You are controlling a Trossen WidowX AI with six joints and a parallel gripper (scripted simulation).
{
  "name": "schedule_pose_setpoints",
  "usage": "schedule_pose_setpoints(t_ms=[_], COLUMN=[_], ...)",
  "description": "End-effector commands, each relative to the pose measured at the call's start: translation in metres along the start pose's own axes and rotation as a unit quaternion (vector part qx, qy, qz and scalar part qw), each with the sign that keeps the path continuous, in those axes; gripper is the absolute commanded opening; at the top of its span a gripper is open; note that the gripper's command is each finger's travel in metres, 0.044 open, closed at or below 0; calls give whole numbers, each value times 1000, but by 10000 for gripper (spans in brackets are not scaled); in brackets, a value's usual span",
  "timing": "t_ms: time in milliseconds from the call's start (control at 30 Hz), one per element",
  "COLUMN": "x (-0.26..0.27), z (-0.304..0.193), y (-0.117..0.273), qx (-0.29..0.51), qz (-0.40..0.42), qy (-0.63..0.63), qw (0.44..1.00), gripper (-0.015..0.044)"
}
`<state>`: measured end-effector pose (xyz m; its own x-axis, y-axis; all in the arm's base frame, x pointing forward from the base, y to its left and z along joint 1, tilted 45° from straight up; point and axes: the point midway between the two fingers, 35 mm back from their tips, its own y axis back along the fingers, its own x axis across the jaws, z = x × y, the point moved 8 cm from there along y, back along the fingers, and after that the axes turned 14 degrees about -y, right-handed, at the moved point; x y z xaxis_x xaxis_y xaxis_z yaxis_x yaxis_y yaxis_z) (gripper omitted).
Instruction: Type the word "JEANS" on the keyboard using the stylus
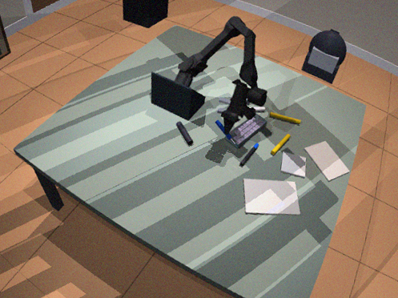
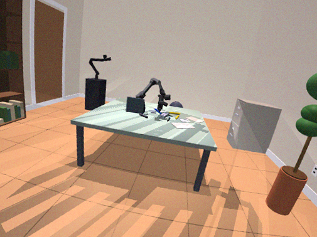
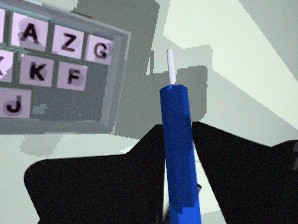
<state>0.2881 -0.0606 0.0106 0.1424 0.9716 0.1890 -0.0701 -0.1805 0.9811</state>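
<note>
The desk [image 1: 116,184] [image 2: 144,128] carries everything. From the hand [image 1: 227,128] [image 2: 160,108] [image 3: 177,129], seen from the top, a dark screen [image 1: 171,95] [image 2: 135,105] stands toward ten o'clock. The hand is mostly closed — gripping the blue stylus [image 1: 219,125] [image 2: 157,111] [image 3: 178,145]. In the wrist view, the keyboard [image 1: 249,130] [image 2: 163,115] [image 3: 75,107] lies toward ten o'clock; the stylus's pale tip [image 3: 171,66] points to twelve.

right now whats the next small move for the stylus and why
Probably shift the gripper sideways toward the J key, staying above the keyboard: the blue stylus is clamped, its pale tip sits beyond the keyboard's edge, and JEANS starts with J.
</note>
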Motion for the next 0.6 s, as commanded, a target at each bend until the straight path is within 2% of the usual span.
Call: schedule_pose_setpoints(t_ms=[0,267,567], x=[9,33,60], z=[7,21,32], y=[6,23,48], qx=[13,63,134], qz=[-19,-63,-101], qy=[68,240,425], qw=[997,967,889], gripper=[0,0,0])
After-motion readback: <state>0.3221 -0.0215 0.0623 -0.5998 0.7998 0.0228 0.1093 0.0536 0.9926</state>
